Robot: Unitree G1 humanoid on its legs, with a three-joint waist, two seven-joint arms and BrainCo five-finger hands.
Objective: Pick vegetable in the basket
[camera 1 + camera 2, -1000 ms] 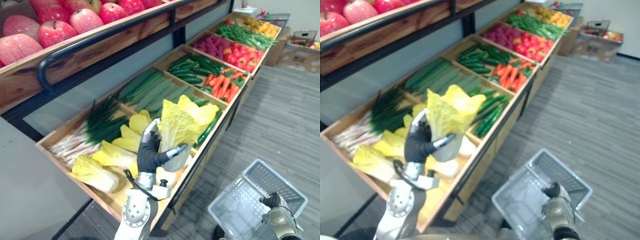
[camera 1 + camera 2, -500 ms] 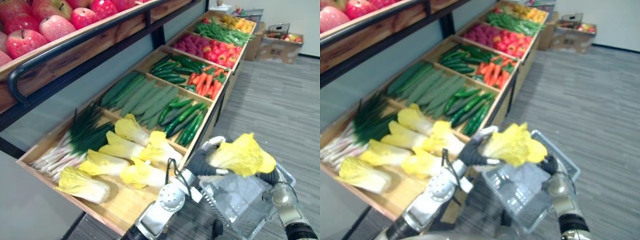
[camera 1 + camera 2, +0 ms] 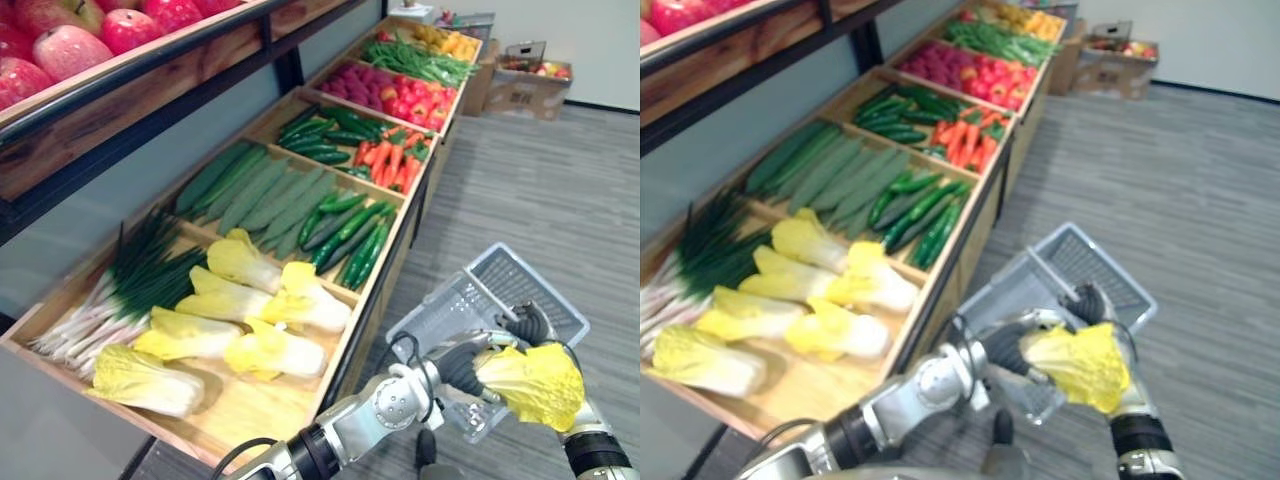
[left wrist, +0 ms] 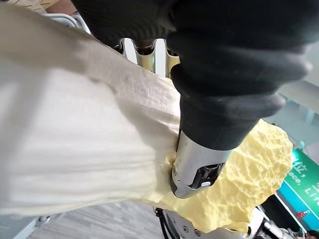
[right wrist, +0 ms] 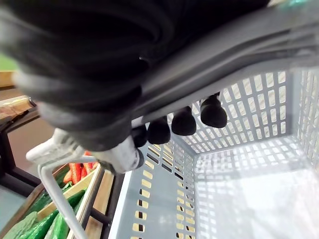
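Lowered cabbage [image 3: 530, 385] sits clasped in left hand [image 3: 462, 368]; wrist view shows right hand [image 5: 159, 130] apparently gripping basket handle [image 5: 249, 55].

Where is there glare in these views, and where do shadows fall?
Right wrist view: the floor of the grey basket glares white. Left eye view: the napa cabbages cast soft shadows on the wooden tray; no glare there.
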